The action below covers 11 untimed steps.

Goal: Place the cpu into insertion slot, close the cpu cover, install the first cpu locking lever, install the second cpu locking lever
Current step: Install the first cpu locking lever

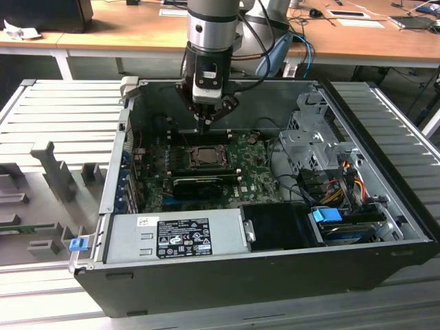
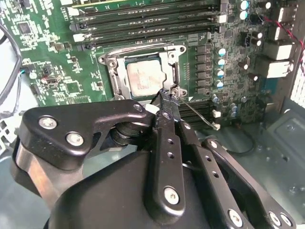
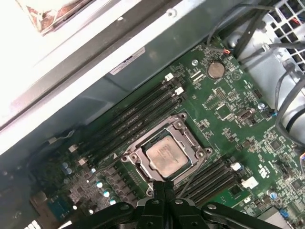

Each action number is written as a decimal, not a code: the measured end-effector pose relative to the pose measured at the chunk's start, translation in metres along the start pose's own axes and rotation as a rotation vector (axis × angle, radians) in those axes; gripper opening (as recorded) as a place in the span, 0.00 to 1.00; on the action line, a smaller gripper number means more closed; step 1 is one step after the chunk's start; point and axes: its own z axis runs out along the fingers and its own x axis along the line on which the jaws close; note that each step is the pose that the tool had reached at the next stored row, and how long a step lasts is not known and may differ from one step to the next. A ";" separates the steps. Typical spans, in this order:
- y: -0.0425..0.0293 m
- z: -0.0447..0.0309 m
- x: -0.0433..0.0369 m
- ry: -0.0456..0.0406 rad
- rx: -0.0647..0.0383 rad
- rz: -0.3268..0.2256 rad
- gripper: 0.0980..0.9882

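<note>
Wooden desks [image 1: 124,31] run along the back at 12 o'clock. The grey slatted surface [image 1: 62,103] carries an open computer case [image 1: 275,268], lying with its inside facing up.

Entry, as I see it from the console:
- Arm [image 1: 212,27] reaches straight down into the case, over the green board [image 3: 224,109].
- Jaws: drawn together, with the fingertips [image 2: 166,95] meeting. Nothing is pinched between them.
- The cpu [image 3: 164,155] lies flat in the insertion slot [image 3: 129,156], pale face up.
- The cpu cover [image 3: 193,145] is down over the chip, whose face shows through the window.
- In the exterior view the slot sits at 6 o'clock from the jaws, close below the tips.
- In the second wrist view the tips are at one corner of the cover frame, beside the chip and not over it.
- A thin wire lever [image 2: 198,113] runs out from that same corner, slanting away from the socket. I cannot tell whether the tips touch it.
- Memory slots [image 3: 138,114] line the board beside the socket.
- In the exterior view the long black finned card [image 1: 199,184] lies at 6 o'clock from the socket, with the power supply [image 1: 172,234] further along the same line.
</note>
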 end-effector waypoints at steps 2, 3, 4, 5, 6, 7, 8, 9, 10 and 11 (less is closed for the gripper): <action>0.0000 0.0000 0.0000 -0.0005 0.001 -0.023 0.01; 0.0000 0.0000 0.0000 -0.0009 0.002 -0.047 0.01; 0.0000 0.0000 0.0000 -0.0012 0.002 -0.065 0.01; 0.0000 0.0000 0.0000 -0.0015 0.003 -0.085 0.01; 0.0000 0.0000 0.0000 -0.0021 0.003 -0.112 0.01; 0.0000 0.0000 0.0000 -0.0024 0.004 -0.133 0.01; 0.0000 0.0000 0.0000 -0.0026 0.005 -0.148 0.01; 0.0000 0.0000 0.0000 -0.0029 0.005 -0.164 0.01; 0.0000 0.0000 0.0000 -0.0032 0.005 -0.180 0.01; 0.0000 0.0000 0.0000 -0.0036 0.006 -0.208 0.01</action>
